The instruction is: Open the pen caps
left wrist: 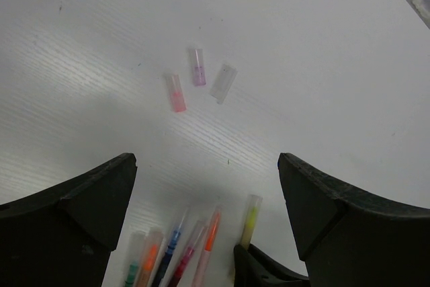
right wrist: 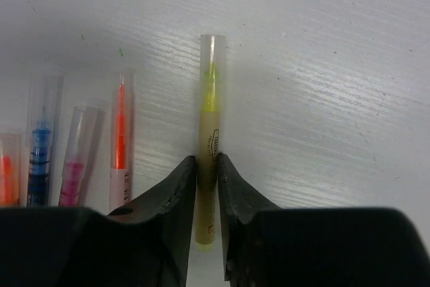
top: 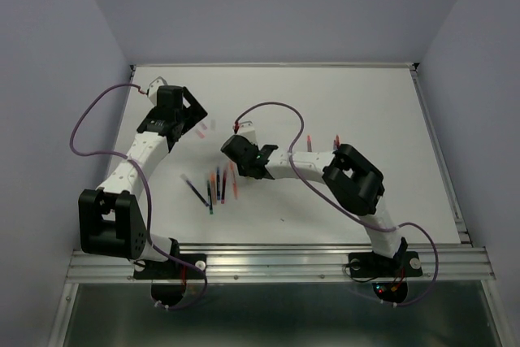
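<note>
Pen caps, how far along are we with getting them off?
Done: three loose caps lie on the table. In hand: the right gripper is shut on the capped yellow pen; the left gripper is open. Left: the orange, pink and blue pens beside it, all capped.

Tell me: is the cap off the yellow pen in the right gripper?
No, a clear cap covers the tip of the yellow pen.

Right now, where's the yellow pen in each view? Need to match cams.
Right wrist: yellow pen dead centre, upright, right gripper shut on its barrel.
Left wrist: yellow pen at the bottom edge, right of centre.
Top external: can't pick it out; should be at the right gripper's tip.
Shared landmark: orange pen, next on its left in both wrist views; pen row in top view.
</note>
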Action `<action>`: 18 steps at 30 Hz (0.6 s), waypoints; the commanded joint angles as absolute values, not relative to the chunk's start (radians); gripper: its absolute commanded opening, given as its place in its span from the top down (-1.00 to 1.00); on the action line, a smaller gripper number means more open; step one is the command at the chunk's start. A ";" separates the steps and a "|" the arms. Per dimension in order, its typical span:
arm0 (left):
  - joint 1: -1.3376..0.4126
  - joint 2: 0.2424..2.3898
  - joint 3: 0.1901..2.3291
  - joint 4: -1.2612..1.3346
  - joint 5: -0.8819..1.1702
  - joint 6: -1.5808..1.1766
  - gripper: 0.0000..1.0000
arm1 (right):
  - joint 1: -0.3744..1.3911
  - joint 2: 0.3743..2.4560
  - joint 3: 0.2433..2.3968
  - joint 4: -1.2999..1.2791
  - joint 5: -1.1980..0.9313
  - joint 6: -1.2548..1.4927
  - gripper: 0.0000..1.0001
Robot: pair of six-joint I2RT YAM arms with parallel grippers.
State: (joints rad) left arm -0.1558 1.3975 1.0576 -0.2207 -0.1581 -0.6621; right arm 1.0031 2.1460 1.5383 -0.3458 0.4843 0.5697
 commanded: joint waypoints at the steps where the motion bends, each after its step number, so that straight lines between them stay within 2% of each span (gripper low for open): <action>1: -0.156 1.381 1.058 -0.190 -0.144 -0.647 -0.98 | 1.009 2.138 1.479 -0.430 0.472 0.594 0.69; 5: -0.156 1.387 1.061 -0.179 -0.097 -0.640 -0.98 | 1.009 2.122 1.457 -0.423 0.503 0.577 0.98; 9: -0.158 1.378 1.051 -0.146 -0.008 -0.620 -0.98 | 0.986 2.071 1.414 -0.364 0.489 0.537 0.99; 11: -0.161 1.367 1.022 -0.088 0.108 -0.614 -0.98 | 0.973 2.022 1.382 -0.307 0.482 0.496 0.99; 14: -0.173 1.355 0.996 -0.025 0.210 -0.617 -0.98 | 0.947 1.918 1.290 -0.154 0.428 0.407 0.99; 18: -0.251 1.365 0.997 0.020 0.276 -0.627 -0.98 | 0.870 1.763 1.135 0.081 0.176 0.328 0.99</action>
State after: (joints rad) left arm -0.1860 1.3975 0.9989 -0.0875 0.1482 -0.6399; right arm 0.9375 1.9179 1.2251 -0.1783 0.3813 0.4290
